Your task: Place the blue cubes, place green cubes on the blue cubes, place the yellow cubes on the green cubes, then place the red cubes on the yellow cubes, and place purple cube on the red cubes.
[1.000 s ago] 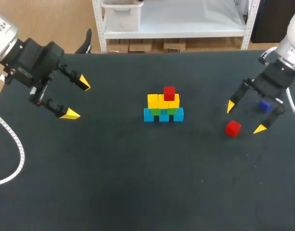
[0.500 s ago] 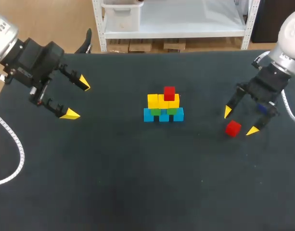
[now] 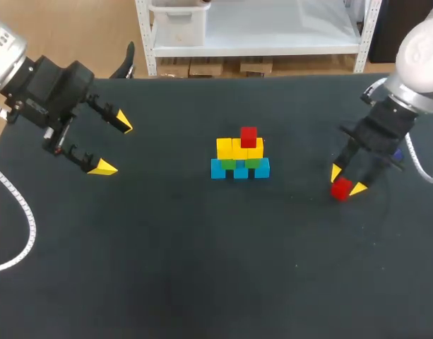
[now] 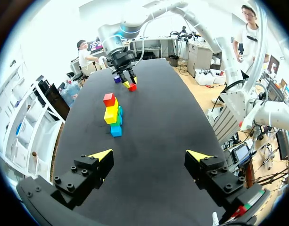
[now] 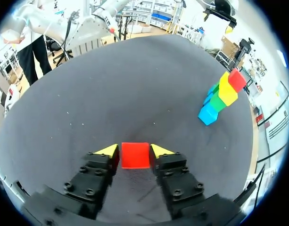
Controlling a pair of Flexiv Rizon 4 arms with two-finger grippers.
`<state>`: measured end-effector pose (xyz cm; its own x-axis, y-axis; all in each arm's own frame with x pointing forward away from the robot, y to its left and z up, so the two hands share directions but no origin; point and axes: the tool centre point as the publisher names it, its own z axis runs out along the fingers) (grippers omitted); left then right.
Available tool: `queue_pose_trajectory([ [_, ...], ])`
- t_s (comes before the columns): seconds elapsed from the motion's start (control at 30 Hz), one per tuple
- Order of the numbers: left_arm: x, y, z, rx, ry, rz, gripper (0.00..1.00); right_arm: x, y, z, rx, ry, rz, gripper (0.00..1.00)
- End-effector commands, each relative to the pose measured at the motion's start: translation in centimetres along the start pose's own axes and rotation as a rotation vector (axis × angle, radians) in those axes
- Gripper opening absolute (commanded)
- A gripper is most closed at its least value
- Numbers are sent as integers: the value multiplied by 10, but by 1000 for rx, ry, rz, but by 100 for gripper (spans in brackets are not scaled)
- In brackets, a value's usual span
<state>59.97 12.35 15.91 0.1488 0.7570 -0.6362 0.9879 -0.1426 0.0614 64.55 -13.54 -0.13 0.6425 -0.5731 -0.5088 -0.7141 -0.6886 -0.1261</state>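
A stack of cubes stands mid-table: blue cubes (image 3: 239, 169) at the base, green cubes (image 3: 237, 163) on them, yellow cubes (image 3: 239, 147) above, and one red cube (image 3: 248, 135) on top. A second red cube (image 3: 341, 189) lies on the table at the right. My right gripper (image 3: 347, 180) is down over it, and in the right wrist view both fingers press its sides (image 5: 135, 155). The purple cube (image 4: 117, 79) lies just behind that gripper, mostly hidden in the head view. My left gripper (image 3: 114, 145) hangs open and empty at the far left.
The black table (image 3: 202, 268) stretches bare in front of the stack. The stack (image 5: 222, 96) stands ahead of the right gripper and off to one side. A white shelf unit lies beyond the far edge.
My right gripper moved left and down over the loose red cube, and its fingers closed in on the cube's sides. The left arm stayed still.
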Motion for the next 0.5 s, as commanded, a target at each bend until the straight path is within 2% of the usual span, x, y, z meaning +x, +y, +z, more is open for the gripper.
queue_pose_trajectory([
  [0.03, 1, 0, 0, -1, -2, 3, 100, 0, -5, -3, 2, -4, -1, 0],
  [0.2, 1, 0, 0, -1, -2, 3, 100, -13, -8, -11, 24, -8, -5, 0],
  [0.33, 1, 0, 0, -1, -2, 3, 100, -31, -13, -15, 55, -7, 39, 0],
  [0.5, 1, 0, 0, -1, -2, 3, 100, -55, -20, -3, 102, 26, 90, 0],
])
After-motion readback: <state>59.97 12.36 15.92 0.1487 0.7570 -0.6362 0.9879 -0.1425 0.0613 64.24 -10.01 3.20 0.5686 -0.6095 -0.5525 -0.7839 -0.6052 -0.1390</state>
